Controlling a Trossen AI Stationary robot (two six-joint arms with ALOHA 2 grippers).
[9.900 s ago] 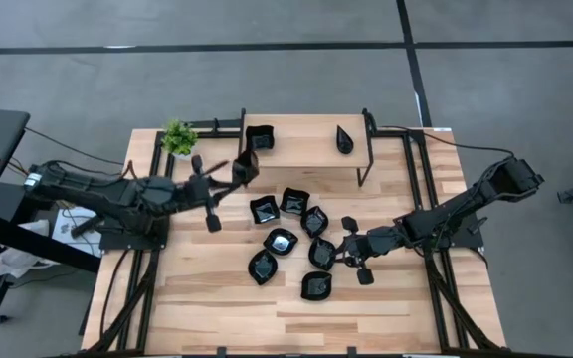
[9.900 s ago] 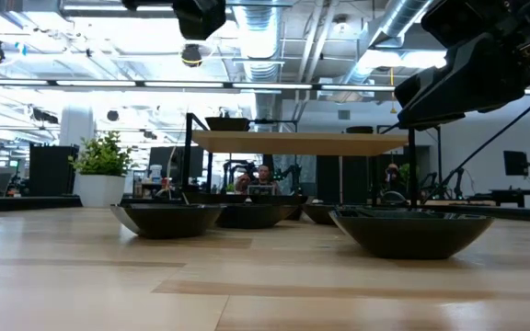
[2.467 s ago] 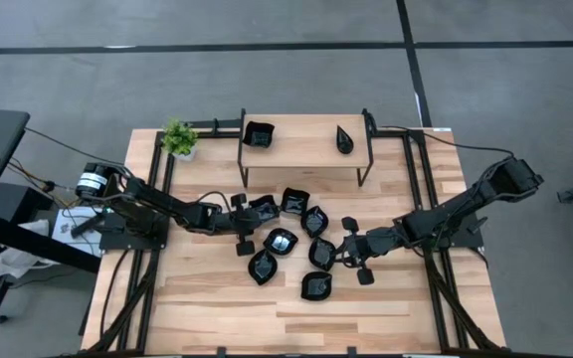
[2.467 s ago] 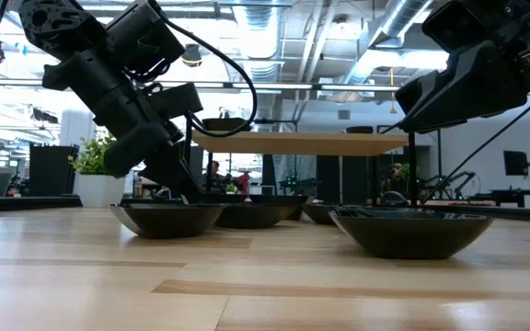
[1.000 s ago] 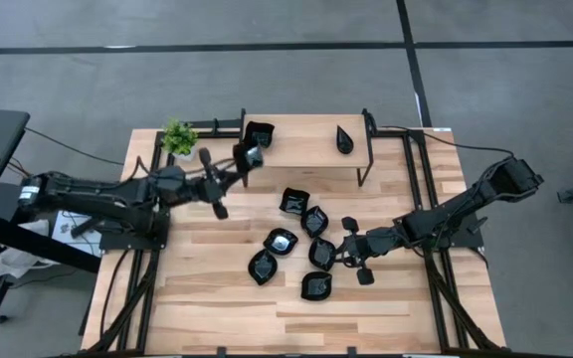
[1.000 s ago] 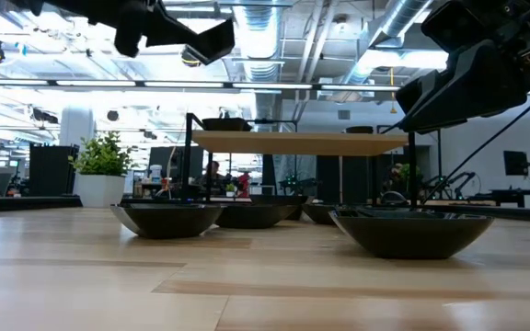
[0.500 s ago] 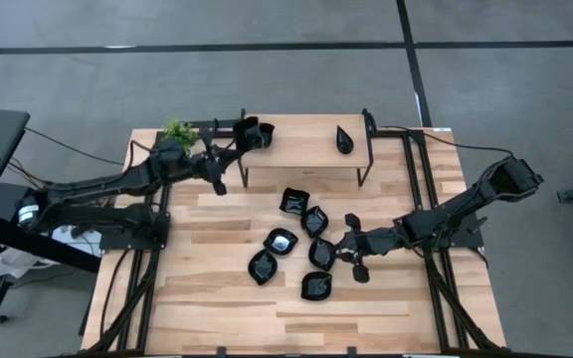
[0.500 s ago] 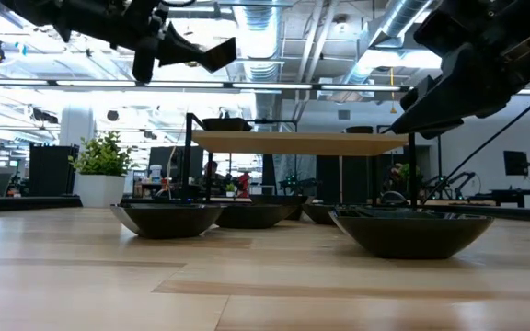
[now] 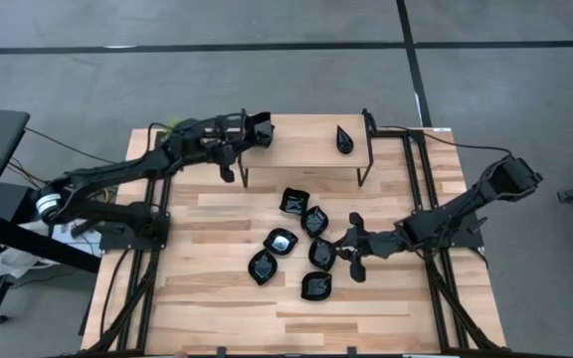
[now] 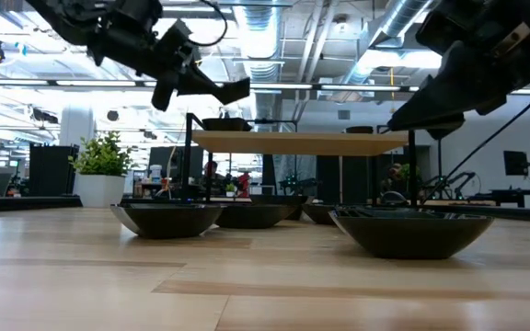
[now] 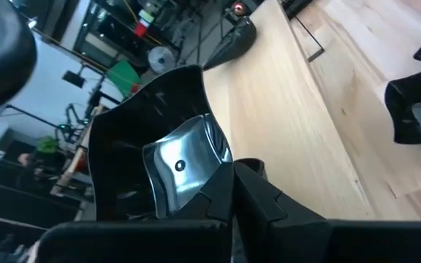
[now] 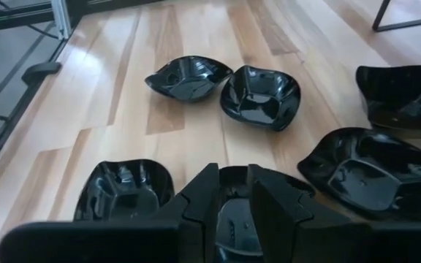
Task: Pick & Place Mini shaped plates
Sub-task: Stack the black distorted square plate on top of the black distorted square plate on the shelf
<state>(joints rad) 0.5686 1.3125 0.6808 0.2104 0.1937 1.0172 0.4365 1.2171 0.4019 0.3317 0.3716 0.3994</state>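
1. I have the left gripper [image 9: 248,139] raised over the left end of the small raised shelf [image 9: 306,149] at the far side of the table [image 9: 217,298]
2. Its fingers [image 11: 218,193] are clamped shut on the rim of one square black plate [image 11: 152,157], which I see tilted in the left wrist view and clear of the shelf top in the low view [image 10: 224,90]
3. A second square plate [image 9: 263,133] lies under the gripper at the shelf's left end; whether the held plate touches it I cannot tell
4. A teardrop plate [image 9: 344,138] rests toward the right end of the shelf
5. I have the right gripper [image 9: 351,246] raised well above the table, just right of the loose plates [image 9: 296,244]
6. Its fingers [image 12: 272,201] stand partly apart above one plate [image 12: 236,212], not touching it
7. Six plates lie on the table in front of the shelf, near one another, some touching
8. A small potted plant [image 10: 104,170] stands at the table's far left corner
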